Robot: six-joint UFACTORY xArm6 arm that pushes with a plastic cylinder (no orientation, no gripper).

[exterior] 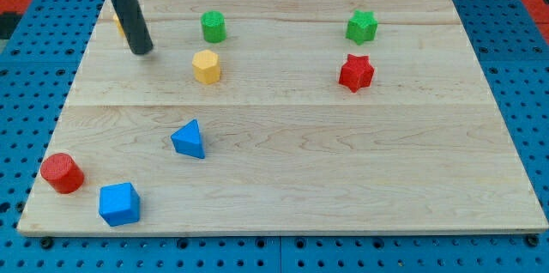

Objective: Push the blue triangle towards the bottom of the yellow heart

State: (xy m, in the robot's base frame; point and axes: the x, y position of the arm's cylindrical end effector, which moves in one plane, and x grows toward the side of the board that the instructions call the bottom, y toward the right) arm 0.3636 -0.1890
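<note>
A pale wooden desk (283, 178) lies over a blue pegboard, with a strip of red showing at the view's top corners. I have no jaws here, only a dark rod, so there is no open or closed state to tell. My tip (143, 51) rests on the desk near the view's top left.

There are no containers in sight; every block sits bare on the wood.

I place everything from the yellow hexagon block (206, 65). My tip is to its left, slightly higher in the view, apart from it. Just behind my rod, further to the view's upper left, a sliver of another yellow block (117, 21) peeks out; its shape is hidden, so I cannot tell whether it is the heart. The green cylinder block (213, 26) stands directly above the hexagon, near it. The blue triangle (189, 140) lies below the hexagon, a little left, well apart from my tip. The blue cube-like block (118, 203) and the red cylinder (62, 173) sit far down to the lower left. The red star (356, 72) is well to the right, with the green star (362, 26) above that.

By count: two yellow, two green, two blue, two red, eight blocks in all.
</note>
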